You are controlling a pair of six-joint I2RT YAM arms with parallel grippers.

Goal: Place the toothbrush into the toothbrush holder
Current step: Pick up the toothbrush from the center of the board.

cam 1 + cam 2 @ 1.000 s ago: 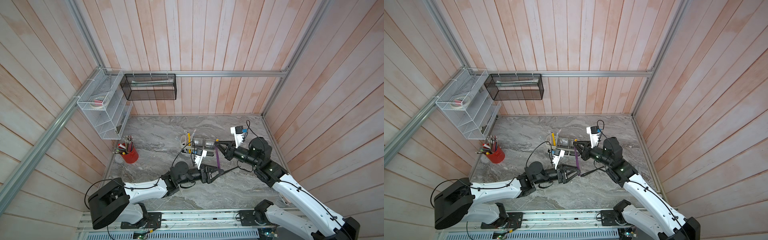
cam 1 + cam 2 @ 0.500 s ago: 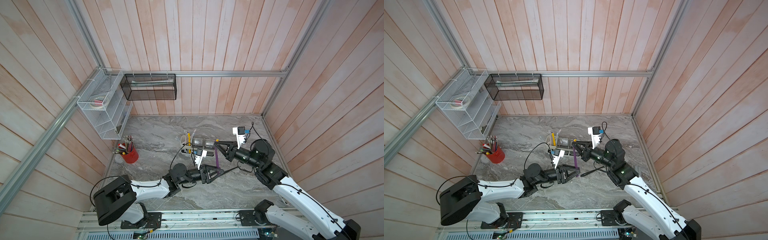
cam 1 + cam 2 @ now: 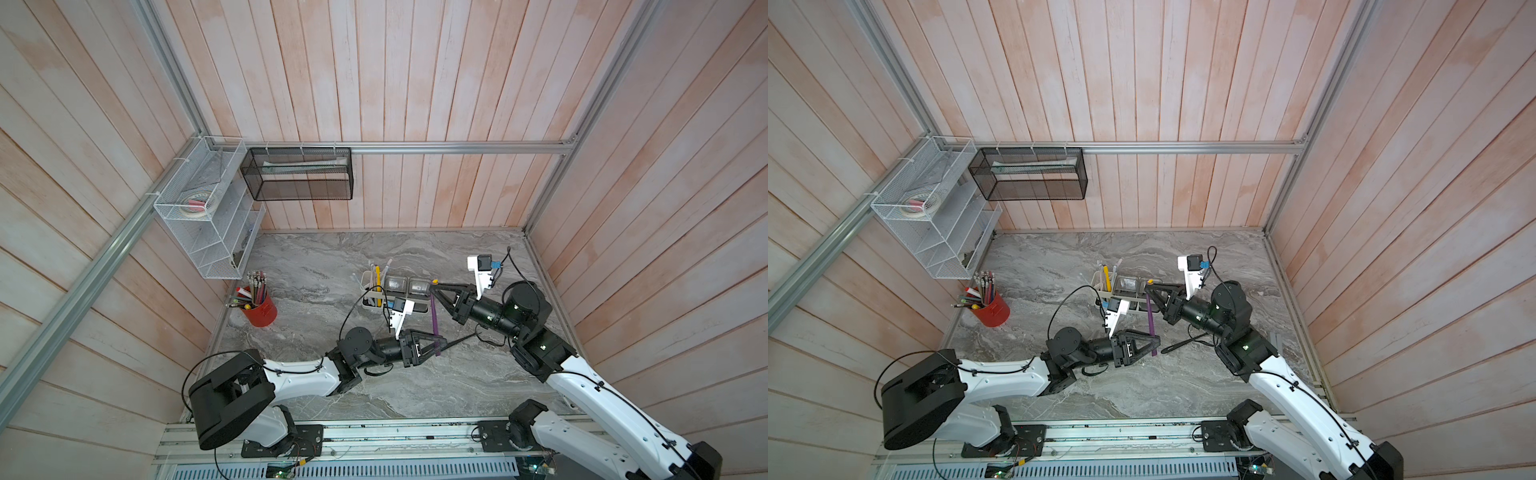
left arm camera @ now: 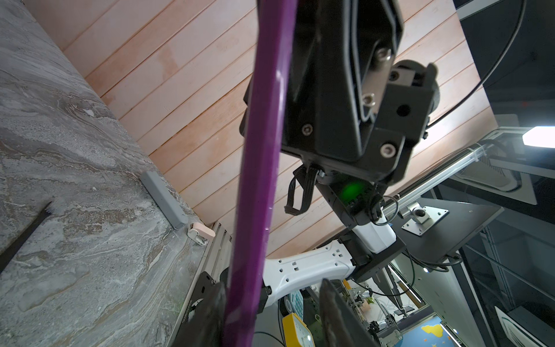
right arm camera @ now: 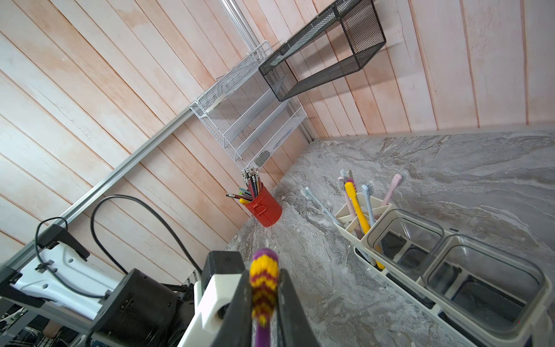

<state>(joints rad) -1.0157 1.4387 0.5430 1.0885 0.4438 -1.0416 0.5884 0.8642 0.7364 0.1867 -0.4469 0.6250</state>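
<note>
Purple toothbrush: bristle end clenched in the right fingers, handle passing between the parted left fingers, against one. Holder stands on the desk just beside the right fingers.

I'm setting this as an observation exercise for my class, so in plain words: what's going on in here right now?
Two robot arms look to be handing over a purple toothbrush. The right gripper is shut on it just below the bristled head. The left gripper sits at the lower end of the handle, jaws on either side but not yet shut. The white toothbrush holder stands nearby with several brushes in its slotted end; the purple one is not in it yet.
</note>
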